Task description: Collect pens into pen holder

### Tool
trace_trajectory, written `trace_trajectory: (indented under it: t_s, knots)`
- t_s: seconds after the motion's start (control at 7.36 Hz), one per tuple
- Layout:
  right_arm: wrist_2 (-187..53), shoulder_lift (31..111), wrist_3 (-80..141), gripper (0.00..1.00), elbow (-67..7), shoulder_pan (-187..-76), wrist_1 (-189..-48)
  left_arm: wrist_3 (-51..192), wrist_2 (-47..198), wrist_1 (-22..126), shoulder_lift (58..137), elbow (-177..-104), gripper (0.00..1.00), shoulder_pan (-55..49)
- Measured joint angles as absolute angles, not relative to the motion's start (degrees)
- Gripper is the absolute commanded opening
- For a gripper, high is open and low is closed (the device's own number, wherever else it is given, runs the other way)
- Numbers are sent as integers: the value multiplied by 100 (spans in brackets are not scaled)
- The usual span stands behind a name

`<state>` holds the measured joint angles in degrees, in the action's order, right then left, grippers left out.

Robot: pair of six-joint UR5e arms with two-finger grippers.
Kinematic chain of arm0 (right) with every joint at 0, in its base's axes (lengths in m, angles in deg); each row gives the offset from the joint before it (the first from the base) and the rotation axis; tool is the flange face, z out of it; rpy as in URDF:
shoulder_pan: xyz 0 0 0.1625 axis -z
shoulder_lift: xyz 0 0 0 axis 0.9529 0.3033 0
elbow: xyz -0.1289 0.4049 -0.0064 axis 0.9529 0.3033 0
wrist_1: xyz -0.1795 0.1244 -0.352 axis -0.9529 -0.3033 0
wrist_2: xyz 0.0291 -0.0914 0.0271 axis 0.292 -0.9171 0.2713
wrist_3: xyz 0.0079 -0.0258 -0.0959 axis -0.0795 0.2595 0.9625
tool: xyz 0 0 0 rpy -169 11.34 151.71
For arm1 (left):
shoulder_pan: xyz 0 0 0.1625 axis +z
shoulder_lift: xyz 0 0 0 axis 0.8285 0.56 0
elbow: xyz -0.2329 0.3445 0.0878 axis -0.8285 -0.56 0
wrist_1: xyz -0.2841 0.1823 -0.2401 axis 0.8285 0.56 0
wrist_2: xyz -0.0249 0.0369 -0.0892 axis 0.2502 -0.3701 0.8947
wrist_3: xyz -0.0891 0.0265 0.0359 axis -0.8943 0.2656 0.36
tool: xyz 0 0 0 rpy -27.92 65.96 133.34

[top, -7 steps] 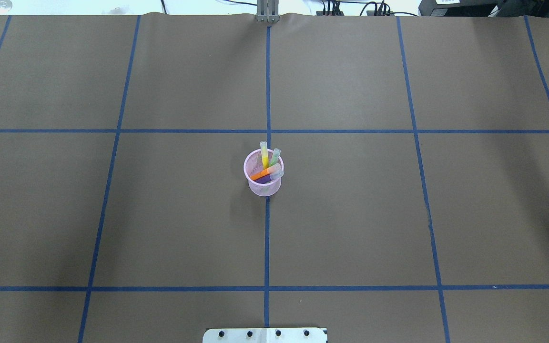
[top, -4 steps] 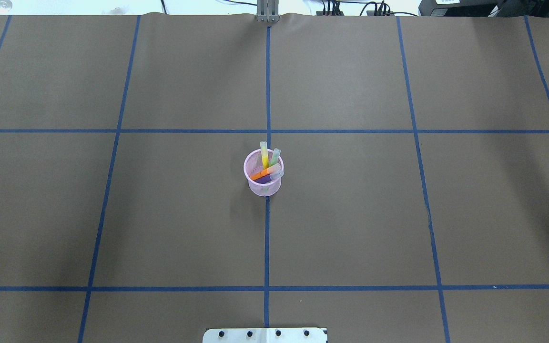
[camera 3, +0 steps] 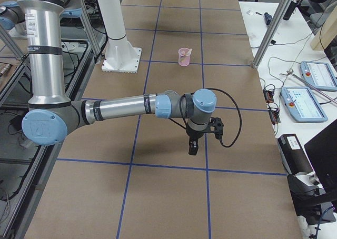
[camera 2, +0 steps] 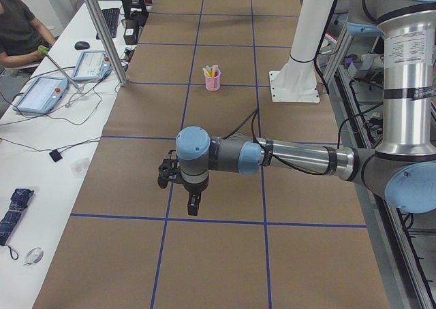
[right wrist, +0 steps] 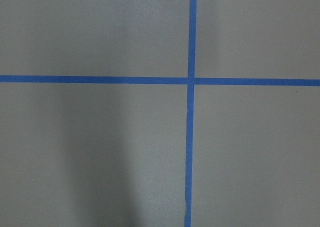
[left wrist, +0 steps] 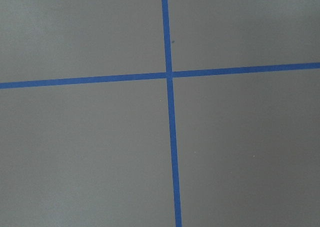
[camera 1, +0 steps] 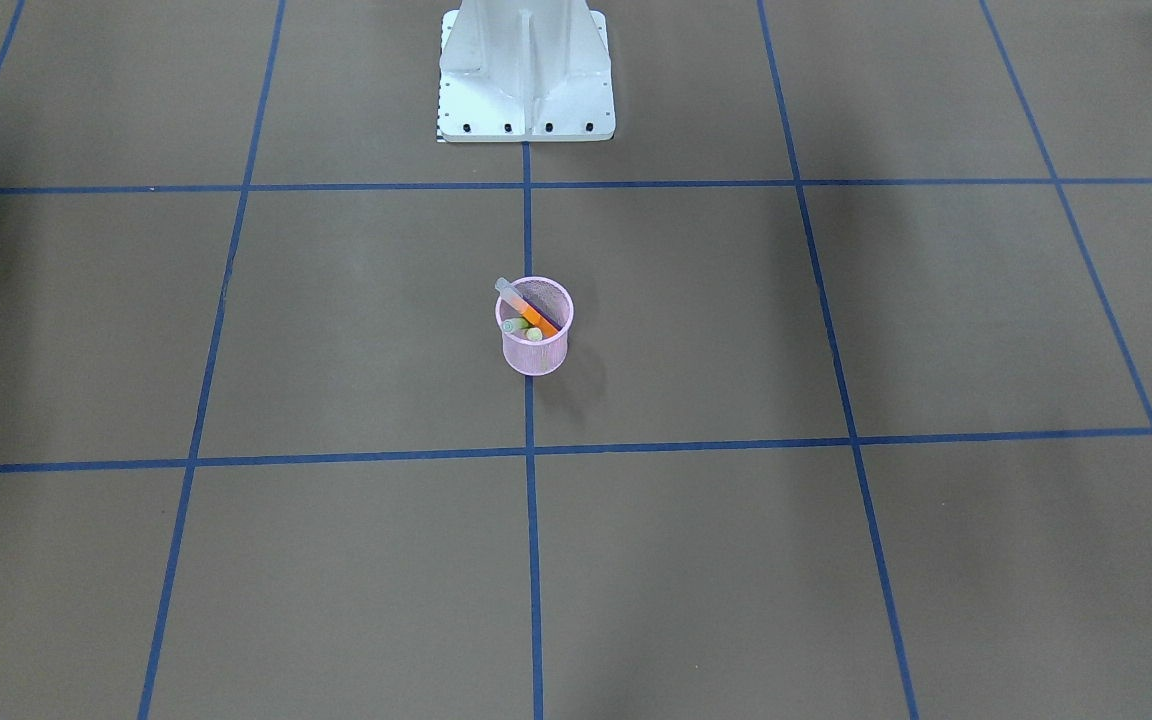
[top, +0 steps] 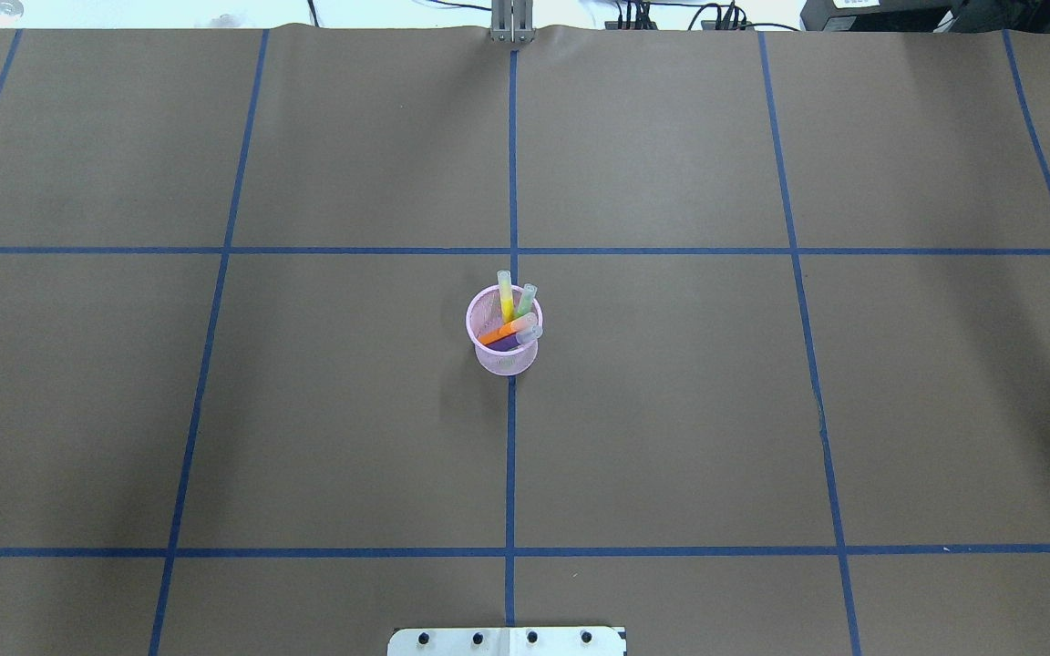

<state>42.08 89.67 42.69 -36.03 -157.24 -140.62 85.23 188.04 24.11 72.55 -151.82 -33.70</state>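
Pink round wire-mesh pen holder stood upright mid-table on a blue tape line. It held the slim yellow pen, green pen, orange pen and purple pen, pale caps up. Left gripper and right gripper hung over the brown paper table, well apart from the cup; jaw state: can't tell on either

Pink mesh pen holder upright at table centre — four pens inside, leaning, caps up
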Motion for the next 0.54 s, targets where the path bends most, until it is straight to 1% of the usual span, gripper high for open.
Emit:
trace_trajectory:
  t_s: [0.54]
  knots:
    - [4269,8955,4272,100,-3635,-15723,-14071,8523,18815,2382,7235,-15205,100,-3377]
